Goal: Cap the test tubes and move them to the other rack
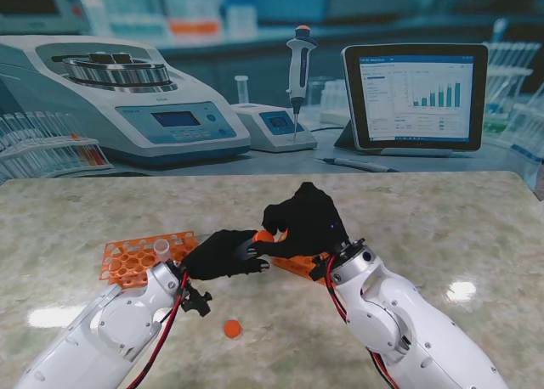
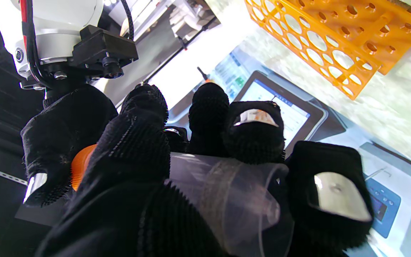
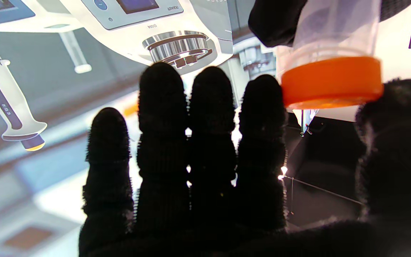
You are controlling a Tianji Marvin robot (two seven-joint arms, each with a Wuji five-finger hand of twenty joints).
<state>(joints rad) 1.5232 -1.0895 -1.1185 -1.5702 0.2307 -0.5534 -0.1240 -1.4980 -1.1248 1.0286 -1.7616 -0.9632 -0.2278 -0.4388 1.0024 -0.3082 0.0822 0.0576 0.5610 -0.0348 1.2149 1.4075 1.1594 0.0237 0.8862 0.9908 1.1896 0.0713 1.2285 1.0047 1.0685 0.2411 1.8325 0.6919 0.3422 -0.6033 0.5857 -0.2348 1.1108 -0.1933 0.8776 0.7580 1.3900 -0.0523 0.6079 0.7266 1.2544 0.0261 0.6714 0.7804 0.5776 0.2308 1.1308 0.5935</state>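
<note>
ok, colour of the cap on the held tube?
Orange cap, clearest in the right wrist view.

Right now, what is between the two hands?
An orange cap on the clear tube: the left hand holds the tube, the right hand pinches the cap; right wrist view.

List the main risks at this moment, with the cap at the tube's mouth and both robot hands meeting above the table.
1. The orange cap is pinched only between the right robot hand's thumb and one fingertip at its rim; it may seat crooked on the test tube.
2. The left robot hand holds the smooth clear tube, which could slip under pressing.
3. Another orange cap lies loose on the table near the left arm and could be knocked.
</note>
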